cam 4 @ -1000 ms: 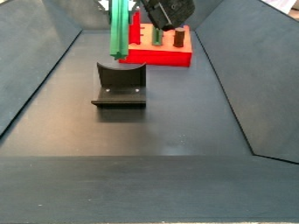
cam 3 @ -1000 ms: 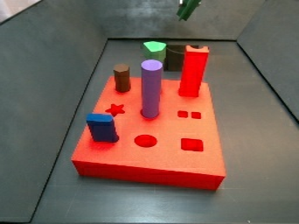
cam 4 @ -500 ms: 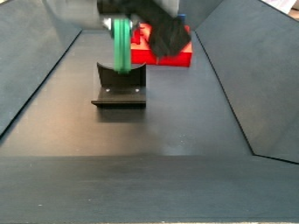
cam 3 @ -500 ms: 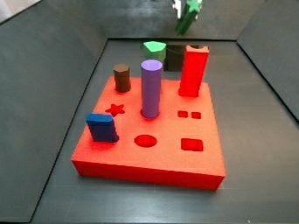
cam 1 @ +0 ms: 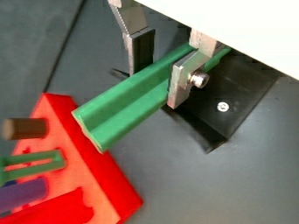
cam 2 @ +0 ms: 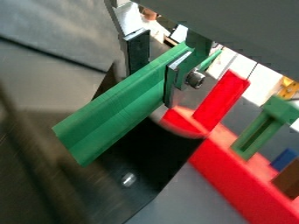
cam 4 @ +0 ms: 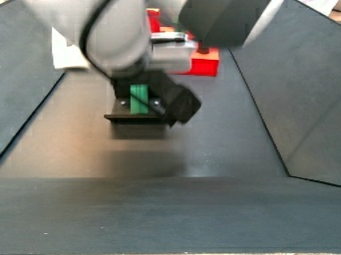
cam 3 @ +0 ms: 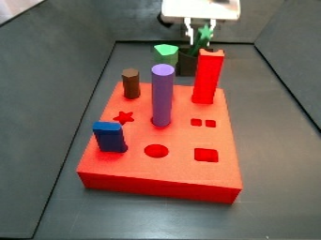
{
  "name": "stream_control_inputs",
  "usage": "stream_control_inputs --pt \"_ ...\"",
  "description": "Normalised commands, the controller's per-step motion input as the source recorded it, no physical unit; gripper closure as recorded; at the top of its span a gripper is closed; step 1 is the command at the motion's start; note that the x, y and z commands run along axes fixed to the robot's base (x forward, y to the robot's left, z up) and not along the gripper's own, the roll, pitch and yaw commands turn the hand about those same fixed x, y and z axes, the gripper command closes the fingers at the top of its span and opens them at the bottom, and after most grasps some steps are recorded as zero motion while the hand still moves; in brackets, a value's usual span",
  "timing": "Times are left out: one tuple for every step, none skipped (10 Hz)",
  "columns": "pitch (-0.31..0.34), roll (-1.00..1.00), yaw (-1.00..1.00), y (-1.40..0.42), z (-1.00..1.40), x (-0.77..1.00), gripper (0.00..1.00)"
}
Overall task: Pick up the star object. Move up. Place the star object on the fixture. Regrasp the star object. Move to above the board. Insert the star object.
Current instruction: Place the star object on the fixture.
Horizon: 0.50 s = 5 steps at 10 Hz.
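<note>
My gripper (cam 1: 163,68) is low over the fixture (cam 1: 233,96), its 2 silver fingers (cam 2: 177,80) pinching the star object (cam 2: 122,103) near its middle. Rod rests against the fixture's upright in a side view (cam 4: 139,98). The board (cam 3: 163,150) lies beyond, well apart.

Silver-plated claw (cam 1: 163,68), dark pads, screw, white housing

The gripper (cam 1: 163,72), over the far end of the table, clamps its brushed-metal fingers (cam 1: 184,79) on the star object (cam 1: 131,98), a matt green plastic rod. The fixture (cam 1: 233,92) looks dark matt metal; the board (cam 3: 163,159) is smooth, slightly glossy red plastic.
</note>
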Motion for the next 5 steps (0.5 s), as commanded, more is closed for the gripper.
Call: stream_control_inputs --pt "-0.016 -0.17 -0.15 0.09 -0.6 0.13 1.0" --pt "-0.039 -0.14 -0.13 0.1 -0.49 0.1 1.0" --pt "-0.06 -0.12 -0.1 0.11 -0.47 0.07 1.0" --pt "-0.059 -0.12 -0.08 0.11 -0.47 0.07 1.0" --pt "-0.057 -0.12 -0.06 0.11 -0.47 0.07 1.0"
